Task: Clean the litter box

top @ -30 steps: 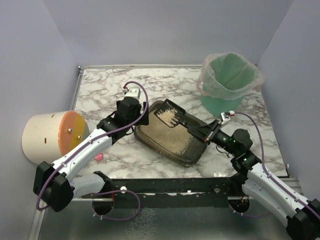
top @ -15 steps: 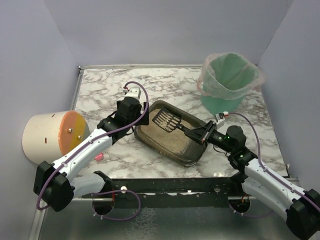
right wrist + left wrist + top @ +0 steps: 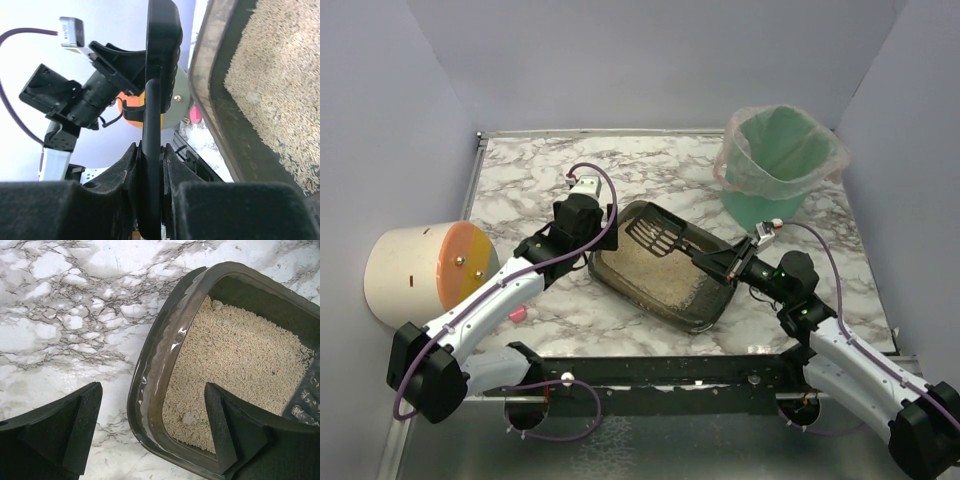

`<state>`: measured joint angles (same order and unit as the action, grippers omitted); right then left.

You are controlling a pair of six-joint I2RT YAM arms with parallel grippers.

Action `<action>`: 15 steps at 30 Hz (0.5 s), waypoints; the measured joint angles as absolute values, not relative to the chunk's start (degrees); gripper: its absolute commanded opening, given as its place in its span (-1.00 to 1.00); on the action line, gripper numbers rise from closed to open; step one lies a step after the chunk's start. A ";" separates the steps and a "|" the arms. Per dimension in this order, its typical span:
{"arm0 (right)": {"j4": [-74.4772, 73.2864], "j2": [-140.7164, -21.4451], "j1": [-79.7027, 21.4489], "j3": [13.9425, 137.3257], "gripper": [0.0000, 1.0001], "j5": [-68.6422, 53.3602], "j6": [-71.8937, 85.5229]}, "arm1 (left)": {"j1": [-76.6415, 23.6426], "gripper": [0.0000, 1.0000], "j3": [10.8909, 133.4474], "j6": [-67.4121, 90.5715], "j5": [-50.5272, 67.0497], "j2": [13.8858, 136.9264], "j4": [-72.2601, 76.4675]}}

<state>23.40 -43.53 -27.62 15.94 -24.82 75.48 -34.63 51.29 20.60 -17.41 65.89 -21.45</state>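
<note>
The litter box is a dark tray of beige litter at the table's middle; its rim fills the left wrist view. My left gripper is open and straddles the box's left corner, one finger outside over the marble and the other inside above the litter. A black slotted scoop hangs over the far-left part of the litter with nothing on it. My right gripper is shut on the scoop's handle. Pale clumps lie in the litter.
A green bucket lined with a clear bag stands at the back right. A cream cylinder with an orange face lies off the table's left edge. A small pink thing sits near the front left. Grey walls close in all round.
A second ago the scoop held a heap of litter; the litter is now off it and the slotted head is bare. The right arm shifted slightly. The left arm has not moved.
</note>
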 measured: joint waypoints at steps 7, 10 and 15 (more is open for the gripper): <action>23.49 -42.83 -27.35 18.57 -0.99 -24.69 73.80 | -34.63 0.81 51.29 20.58 -17.41 65.89 -21.45; 23.09 -42.72 -27.27 20.67 -0.98 -23.81 72.90 | -34.63 0.81 51.29 20.58 -17.41 65.89 -21.47; 21.45 -42.33 -27.27 24.27 -0.99 -21.04 71.61 | -34.63 0.81 51.29 20.58 -17.39 65.89 -21.47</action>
